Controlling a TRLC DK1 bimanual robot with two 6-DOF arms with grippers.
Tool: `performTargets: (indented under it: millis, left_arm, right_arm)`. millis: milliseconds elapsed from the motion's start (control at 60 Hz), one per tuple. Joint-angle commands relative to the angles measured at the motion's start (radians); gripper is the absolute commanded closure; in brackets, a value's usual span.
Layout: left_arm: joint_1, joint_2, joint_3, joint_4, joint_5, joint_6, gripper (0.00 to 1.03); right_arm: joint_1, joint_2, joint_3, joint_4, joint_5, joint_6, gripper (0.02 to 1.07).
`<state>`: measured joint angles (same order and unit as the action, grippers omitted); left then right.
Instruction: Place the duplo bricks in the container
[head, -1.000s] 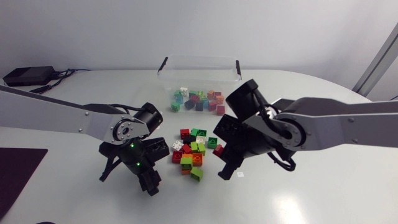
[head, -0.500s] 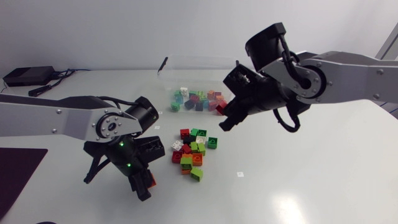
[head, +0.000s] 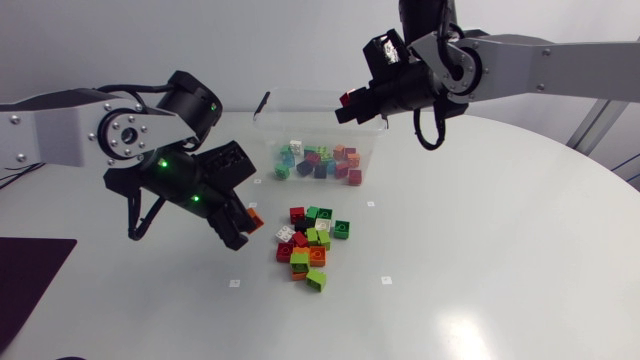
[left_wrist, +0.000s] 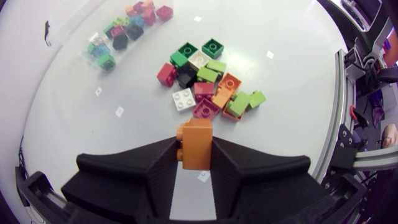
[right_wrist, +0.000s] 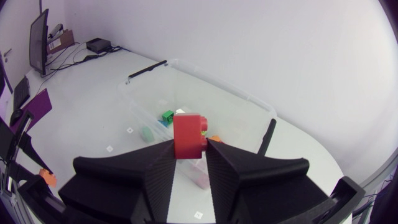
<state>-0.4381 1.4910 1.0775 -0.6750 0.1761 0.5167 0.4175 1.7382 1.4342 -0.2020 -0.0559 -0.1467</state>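
My left gripper (head: 243, 224) hangs above the table, left of the loose pile of duplo bricks (head: 311, 245), and is shut on an orange brick (head: 254, 216). In the left wrist view the orange brick (left_wrist: 196, 144) sits between the fingers, with the pile (left_wrist: 208, 87) ahead of it. My right gripper (head: 351, 107) is raised by the clear container (head: 266, 135), near its right handle, shut on a red brick (head: 345, 99). The right wrist view shows the red brick (right_wrist: 189, 135) pinched between the fingers over the container (right_wrist: 224, 87). Several bricks (head: 318, 160) lie inside.
The container has black handles (head: 262, 103) at both ends. Small white markers (head: 386, 280) dot the table around the pile. A dark mat (head: 30, 275) lies at the table's left edge.
My left gripper closed on the orange brick and lifted it up and to the left of the pile. My right arm rose with the red brick and swung back to the container.
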Motion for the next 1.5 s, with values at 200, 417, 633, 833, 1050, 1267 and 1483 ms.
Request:
performTargets:
  millis: [200,417,633,833,1050,1267,1483]
  left_arm:
    - [0.035,-0.005,0.104,0.149,0.033,-0.041,0.83]
    - [0.095,0.083,0.234,0.261,0.080,-0.122,0.83]
    - [0.128,0.218,0.401,0.316,0.118,-0.205,0.81]
    - [0.125,0.339,0.536,0.341,0.126,-0.244,0.79]
    - [0.137,0.514,0.697,0.373,0.128,-0.282,0.79]
    - [0.145,0.667,0.869,0.379,0.126,-0.317,0.79]
    - [0.137,0.726,0.960,0.308,0.125,-0.305,0.13]
  right_arm:
    - [-0.006,0.198,0.181,0.013,0.018,0.049,0.74]
    - [-0.009,0.262,0.244,-0.020,0.042,0.047,0.30]
    - [-0.014,0.204,0.204,-0.031,0.044,0.045,0.12]
    - [-0.016,0.078,0.065,-0.030,0.044,0.033,0.12]
    - [-0.002,-0.075,-0.141,-0.030,0.031,0.007,0.12]
    - [0.030,-0.164,-0.322,-0.025,0.030,-0.044,0.12]
    - [0.035,-0.190,-0.455,-0.031,-0.032,-0.182,0.12]
